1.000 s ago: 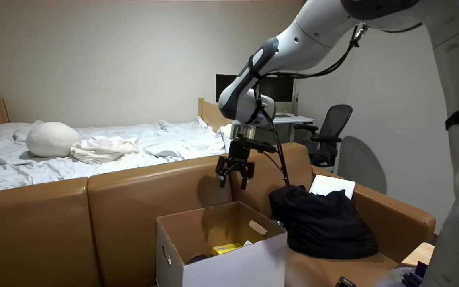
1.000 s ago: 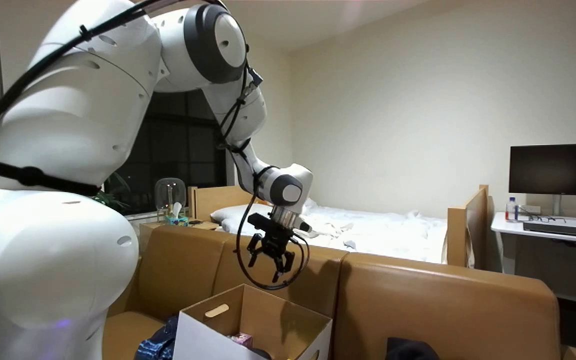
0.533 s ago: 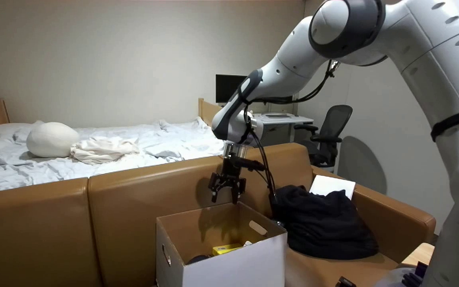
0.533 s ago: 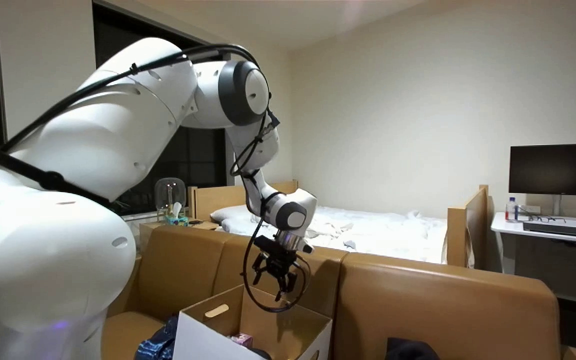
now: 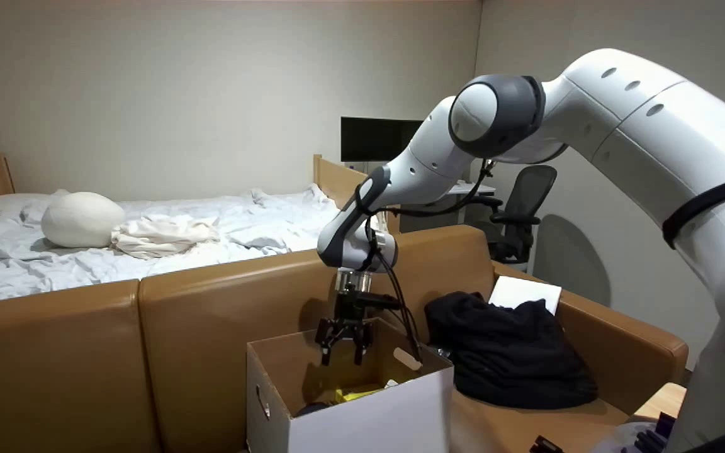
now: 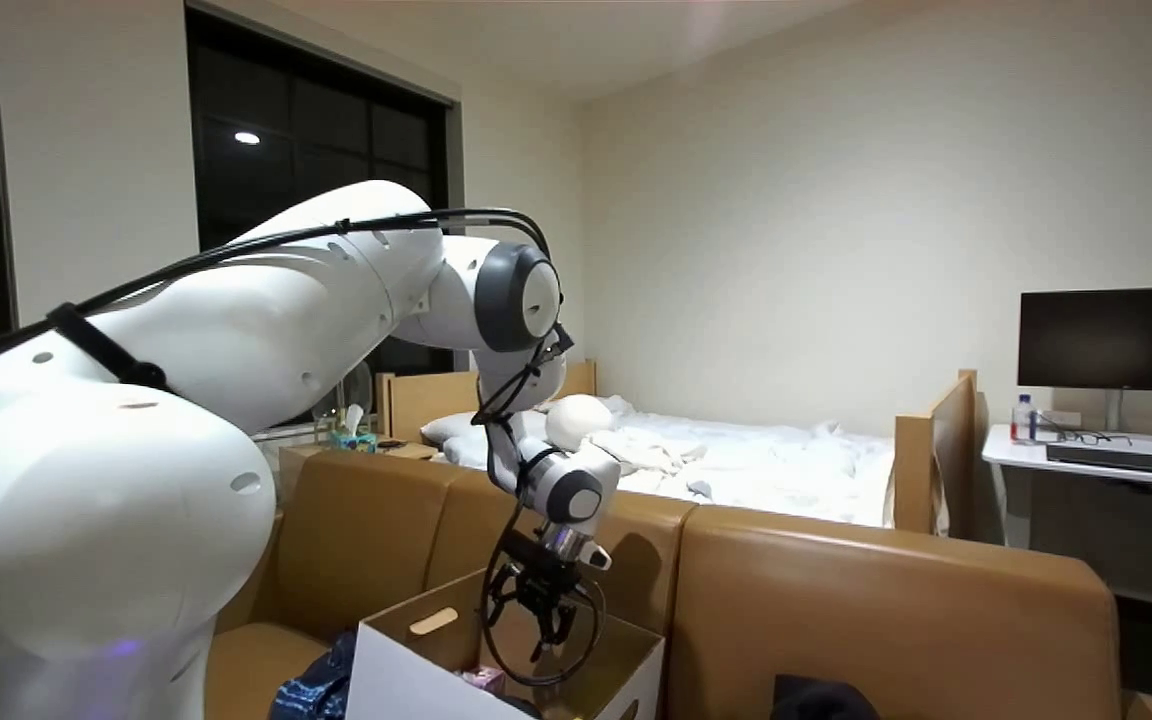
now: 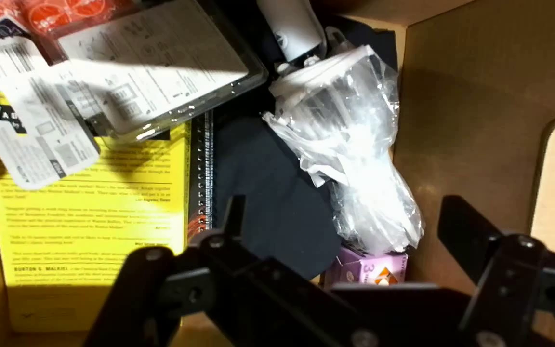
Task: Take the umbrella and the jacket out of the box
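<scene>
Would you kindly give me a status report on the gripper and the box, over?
Gripper open, empty, at the mouth of the box. Umbrella and jacket unconfirmed; dark item visible inside. Plastic bag overlaps it, possibly in the way.

In both exterior views the white arm [image 5: 664, 126] is bent at a dark-capped elbow [image 5: 494, 116], the forearm [image 5: 425, 160] is slanted down to the wrist [image 5: 364, 246], and beneath it the black hand [image 5: 342, 358] is pointed downward, its two fingers [image 7: 463, 236] spread well apart, as is also shown in the wrist view.
</scene>
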{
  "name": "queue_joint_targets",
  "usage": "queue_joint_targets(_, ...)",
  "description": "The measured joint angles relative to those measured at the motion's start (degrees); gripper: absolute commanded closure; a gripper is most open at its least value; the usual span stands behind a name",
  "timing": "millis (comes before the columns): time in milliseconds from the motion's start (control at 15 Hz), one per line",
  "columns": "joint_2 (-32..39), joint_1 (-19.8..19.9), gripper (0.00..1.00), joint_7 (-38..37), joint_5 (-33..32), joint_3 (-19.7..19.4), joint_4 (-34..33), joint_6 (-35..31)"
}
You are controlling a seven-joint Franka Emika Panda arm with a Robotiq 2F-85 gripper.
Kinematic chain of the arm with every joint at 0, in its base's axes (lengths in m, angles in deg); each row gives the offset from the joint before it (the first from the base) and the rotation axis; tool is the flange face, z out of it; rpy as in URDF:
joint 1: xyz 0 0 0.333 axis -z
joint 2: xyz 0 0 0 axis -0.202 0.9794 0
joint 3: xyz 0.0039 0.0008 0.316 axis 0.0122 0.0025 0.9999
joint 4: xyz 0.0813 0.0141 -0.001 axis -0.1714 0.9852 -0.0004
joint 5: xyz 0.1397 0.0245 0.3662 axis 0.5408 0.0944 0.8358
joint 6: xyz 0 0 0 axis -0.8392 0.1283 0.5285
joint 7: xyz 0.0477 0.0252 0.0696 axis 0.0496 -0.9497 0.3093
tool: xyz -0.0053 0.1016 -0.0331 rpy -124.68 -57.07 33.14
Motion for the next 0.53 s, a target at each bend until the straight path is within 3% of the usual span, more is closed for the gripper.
queue_joint_targets(533, 6.9, -2.5, 0.00, 0.0, -5.1, 1.9, -9.4, 3.7)
